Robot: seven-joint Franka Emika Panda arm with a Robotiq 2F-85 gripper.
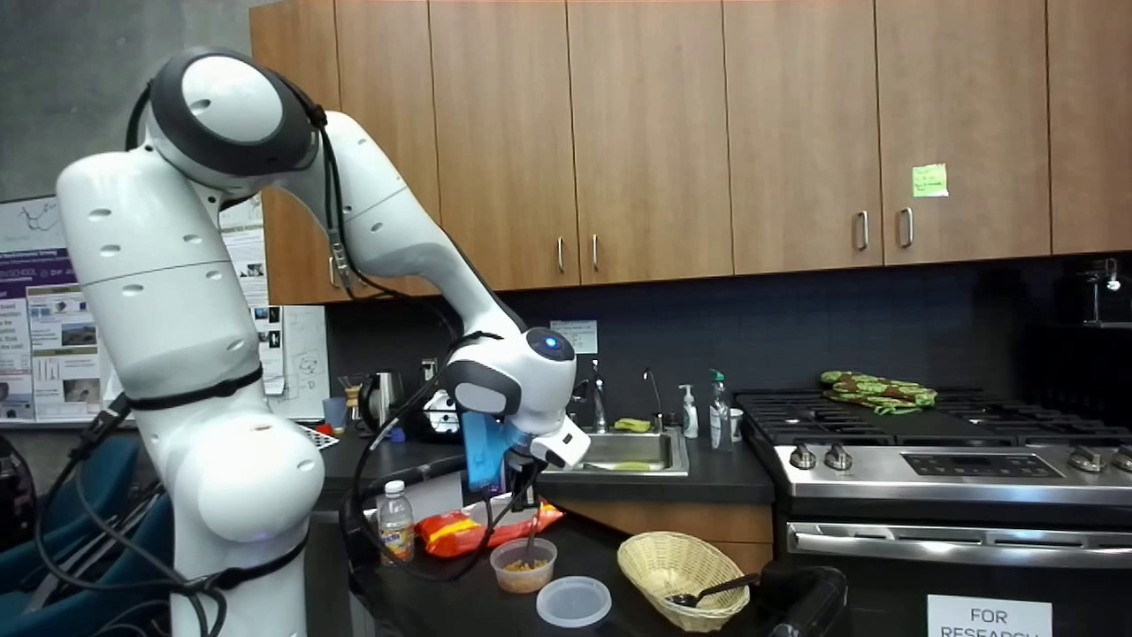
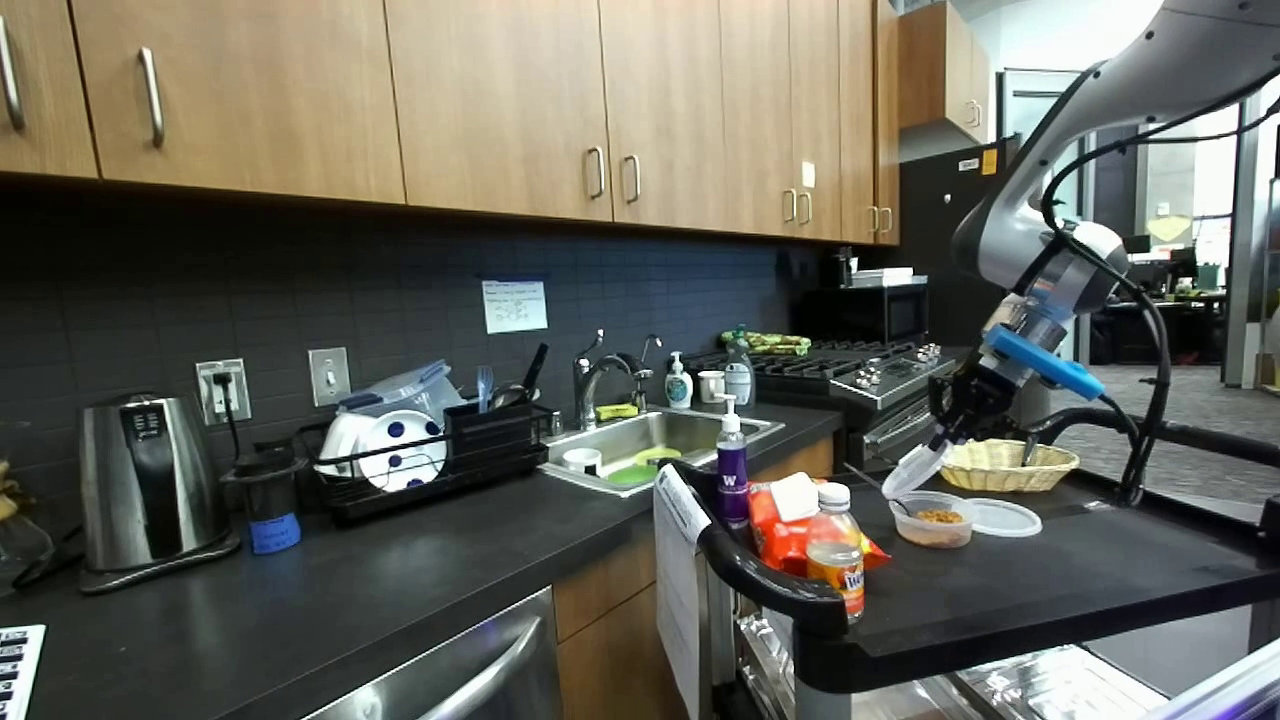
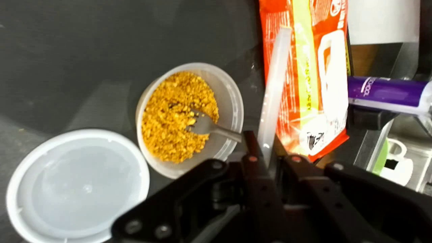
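My gripper is shut on a translucent white lid, seen edge-on in the wrist view. In an exterior view the held lid tilts beside a round clear container. The container holds yellow-orange crumbs. A grey fork has its tines in the crumbs, and its handle passes partly hidden behind my finger. A second round lid lies flat beside the container; it shows in both exterior views. The gripper is just above the container in both exterior views.
A red snack bag lies close beside the held lid. A bottle and a purple pump bottle stand near it. A wicker basket holds a black spoon. A black rail edges the cart.
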